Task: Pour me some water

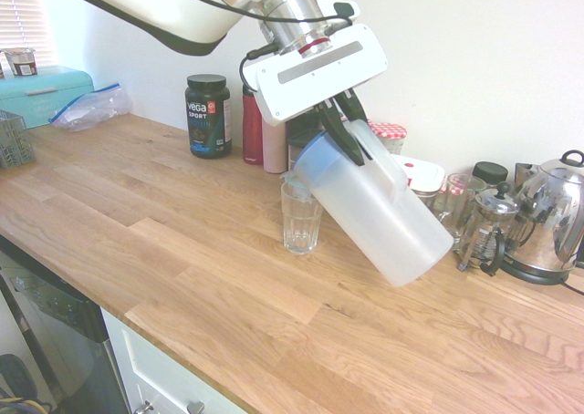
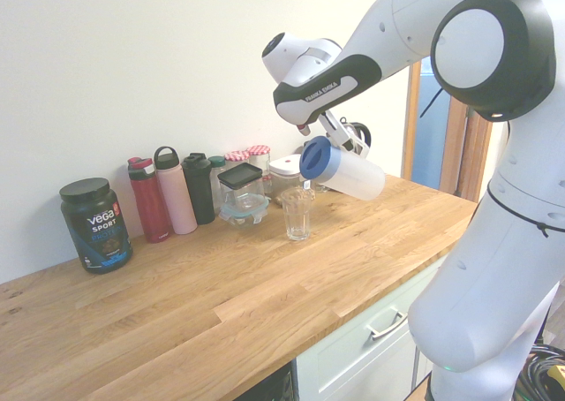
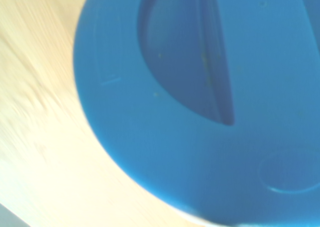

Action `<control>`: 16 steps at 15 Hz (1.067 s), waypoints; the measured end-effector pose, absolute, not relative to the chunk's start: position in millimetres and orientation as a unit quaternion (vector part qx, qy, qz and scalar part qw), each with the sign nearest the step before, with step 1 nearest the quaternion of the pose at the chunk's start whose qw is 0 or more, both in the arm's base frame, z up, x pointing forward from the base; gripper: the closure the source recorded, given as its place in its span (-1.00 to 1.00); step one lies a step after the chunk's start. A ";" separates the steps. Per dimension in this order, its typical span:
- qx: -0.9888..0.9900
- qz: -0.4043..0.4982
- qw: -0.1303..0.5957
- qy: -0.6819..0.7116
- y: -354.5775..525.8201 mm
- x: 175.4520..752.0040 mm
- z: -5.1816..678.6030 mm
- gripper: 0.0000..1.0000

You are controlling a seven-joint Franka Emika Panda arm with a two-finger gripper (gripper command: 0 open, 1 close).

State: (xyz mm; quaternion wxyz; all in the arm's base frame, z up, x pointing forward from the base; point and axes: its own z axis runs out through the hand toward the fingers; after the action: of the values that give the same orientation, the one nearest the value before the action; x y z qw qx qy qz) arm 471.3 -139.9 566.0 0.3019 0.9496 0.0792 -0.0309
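At the far left of the first exterior view, a teal box (image 1: 41, 93) sits against the wall with a clear plastic bag (image 1: 89, 107) lying beside it on the wooden surface (image 1: 182, 241). Further right, near the wall, stands a dark Vega Sport tub (image 1: 208, 116), and next to it a red bottle (image 1: 252, 127) and a pink bottle (image 1: 274, 145), partly hidden behind the arm. In the middle of the frame an empty clear glass (image 1: 301, 216) stands upright on the surface. Just above and to its right, the gripper (image 1: 344, 127) hangs from the upper part of the frame with its jaws closed on the handle of a translucent white pitcher (image 1: 383, 209). The pitcher is lifted off the surface and tilted, its blue lid (image 1: 315, 159) leaning down toward the glass rim, its base lower than the lid, to the right. In the wrist view the blue lid fills most of the picture, blurred. At the right edge of the first exterior view stand a French press (image 1: 488, 227) and a shiny steel kettle (image 1: 547, 222).
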 end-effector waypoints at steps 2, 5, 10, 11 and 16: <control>0.968 -0.009 0.243 0.057 -139.7 458.2 616.1 1.00; 0.987 0.031 0.153 0.033 -136.3 421.1 711.9 1.00; 0.995 0.060 0.036 -0.077 -26.8 419.3 750.6 1.00; 0.993 0.065 0.017 -0.102 -1.0 427.1 737.9 1.00; 0.970 0.107 -0.052 -0.214 146.5 430.1 648.5 1.00</control>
State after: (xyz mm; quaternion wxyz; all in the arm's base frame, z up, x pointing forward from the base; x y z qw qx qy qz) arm 430.1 146.5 648.5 -0.0520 0.9696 -0.2142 0.1066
